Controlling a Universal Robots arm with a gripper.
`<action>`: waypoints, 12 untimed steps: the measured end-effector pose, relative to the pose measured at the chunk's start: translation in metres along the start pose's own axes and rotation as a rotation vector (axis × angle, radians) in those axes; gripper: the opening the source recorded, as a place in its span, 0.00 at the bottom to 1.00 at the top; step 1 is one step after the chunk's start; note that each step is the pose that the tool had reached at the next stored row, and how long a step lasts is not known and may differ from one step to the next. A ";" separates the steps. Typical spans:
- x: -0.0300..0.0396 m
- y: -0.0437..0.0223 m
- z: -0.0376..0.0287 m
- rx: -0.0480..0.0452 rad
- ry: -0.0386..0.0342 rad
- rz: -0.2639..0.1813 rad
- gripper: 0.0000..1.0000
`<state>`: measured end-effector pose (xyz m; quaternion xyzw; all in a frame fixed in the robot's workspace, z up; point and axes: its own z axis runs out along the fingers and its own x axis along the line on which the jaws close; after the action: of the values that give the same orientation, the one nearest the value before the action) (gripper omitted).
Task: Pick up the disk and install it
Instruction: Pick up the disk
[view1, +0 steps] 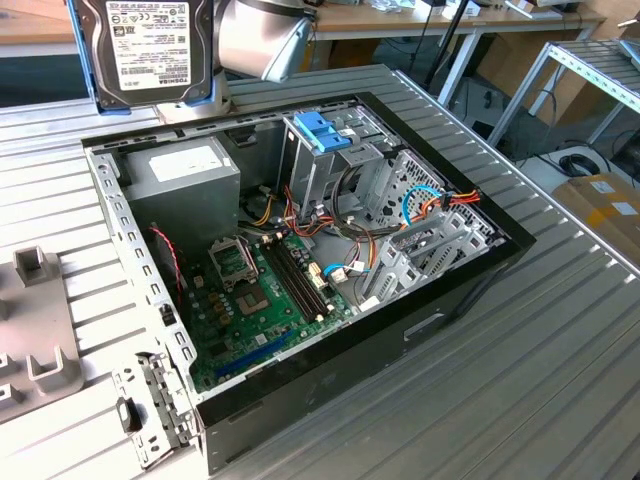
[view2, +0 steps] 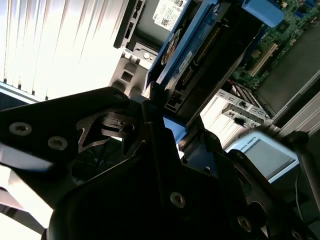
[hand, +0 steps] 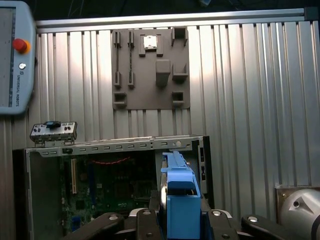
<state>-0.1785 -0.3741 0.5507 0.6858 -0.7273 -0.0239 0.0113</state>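
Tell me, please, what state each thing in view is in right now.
disk: clamped, held on edge in the air, not yet installed.
gripper: shut on the disk's blue carrier frame.
computer case: lying on its side, side panel off, interior exposed.
power supply: mounted inside the computer case.

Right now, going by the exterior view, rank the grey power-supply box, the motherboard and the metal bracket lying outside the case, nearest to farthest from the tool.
The tool holds the disk above the case's far end.
1. Power-supply box, just below the disk.
2. Motherboard, mid-case.
3. Metal bracket, off the case's near corner.
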 end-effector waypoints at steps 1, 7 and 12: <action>-0.0001 -0.0011 0.0000 0.0000 0.0001 0.000 0.37; -0.0004 -0.0073 0.0000 0.0001 0.0008 0.000 0.37; -0.0007 -0.0123 0.0000 0.0001 0.0013 0.000 0.37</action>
<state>-0.1663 -0.3741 0.5501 0.6858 -0.7273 -0.0235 0.0118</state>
